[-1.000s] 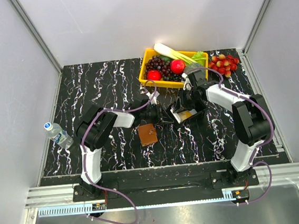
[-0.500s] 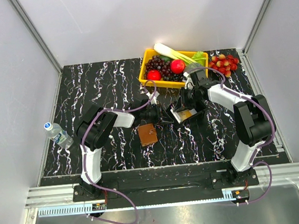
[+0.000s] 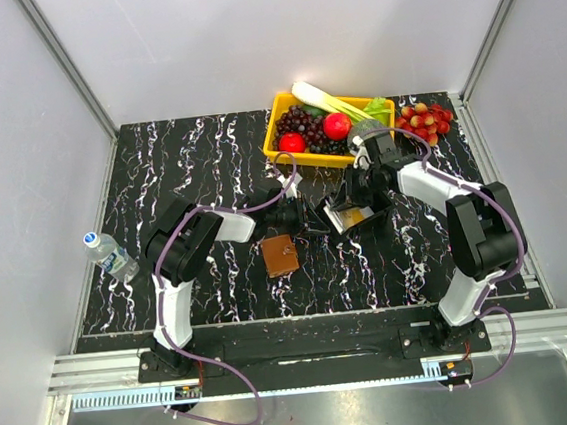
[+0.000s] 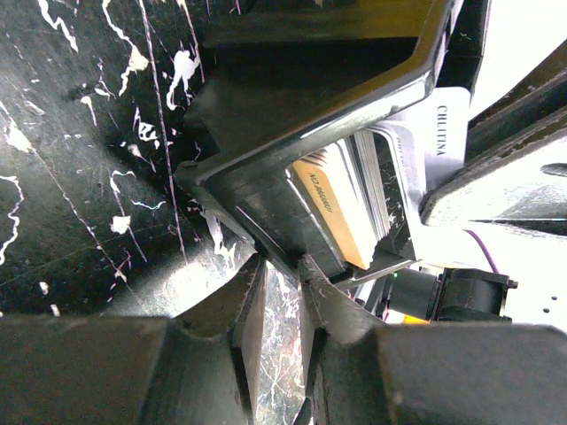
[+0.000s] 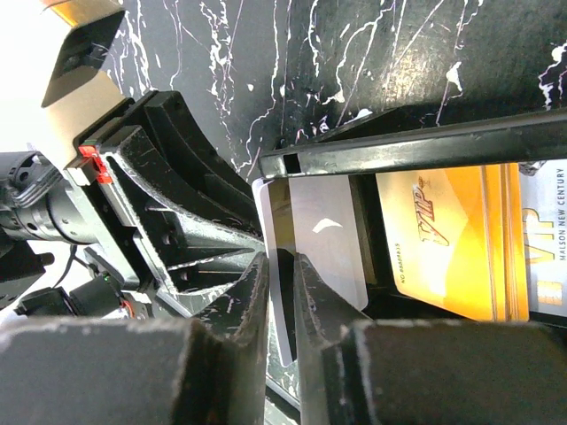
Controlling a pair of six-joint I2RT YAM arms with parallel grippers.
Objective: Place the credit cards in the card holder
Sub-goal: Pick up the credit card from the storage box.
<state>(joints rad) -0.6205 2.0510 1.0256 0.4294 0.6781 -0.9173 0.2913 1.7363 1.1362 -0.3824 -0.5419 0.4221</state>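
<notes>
- The right fingers (image 5: 312, 297) are almost shut and pinch a grey card (image 5: 323, 235) by its edge, just over the rim of the black box (image 5: 399, 149).
- The left fingers (image 4: 251, 301) sit at the box's other side, with only a thin gap between them. I cannot tell if they grip the box's corner.
- The other credit cards (image 4: 341, 212) stand on edge inside the box. There is an orange card (image 5: 443, 235) with a white card (image 5: 545, 239) beside it.
- The card holder (image 3: 280, 256) lies flat on the tabletop (image 3: 189, 171). It is a little apart from the box, on the side nearer the arm bases.
- The cards look thin, flat, stiff and shiny. I think they are very light and slippery. A pinch on one short edge seems best, and not too hard, or the card could bend or slip out.
- The card holder looks like soft brown leather. It may slide or flop when a card pushes in, so one arm should hold it.
</notes>
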